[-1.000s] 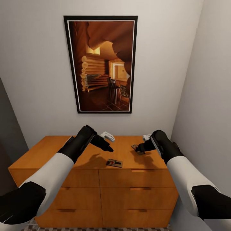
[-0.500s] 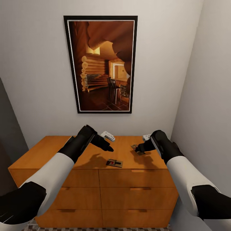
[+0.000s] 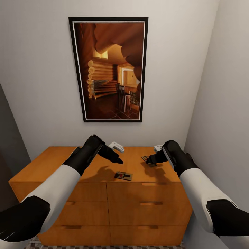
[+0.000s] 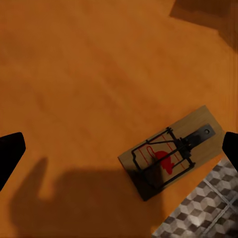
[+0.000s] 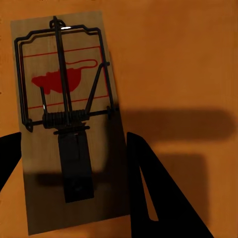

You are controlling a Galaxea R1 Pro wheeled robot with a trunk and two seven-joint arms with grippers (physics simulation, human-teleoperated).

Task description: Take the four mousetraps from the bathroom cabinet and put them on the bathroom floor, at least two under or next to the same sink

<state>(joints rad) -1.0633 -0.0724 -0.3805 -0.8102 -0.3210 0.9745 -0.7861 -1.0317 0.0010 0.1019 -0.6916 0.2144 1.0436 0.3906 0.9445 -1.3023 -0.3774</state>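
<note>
On top of the cabinet (image 3: 52, 162), both pincers hang over mousetraps.
Right pincer (image 3: 149, 160) grips one mousetrap (image 5: 67, 124); left pincer (image 3: 117, 160) is spread wide above another mousetrap (image 4: 172, 151).

The left pincer (image 3: 118, 161) has barely moved above the cabinet (image 3: 52, 162) top.

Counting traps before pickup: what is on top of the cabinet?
On the cabinet top, two mousetraps show: one near the front edge, another between the right tool's fingers. Both arms cover part of the top, so any more cannot be seen.
</note>
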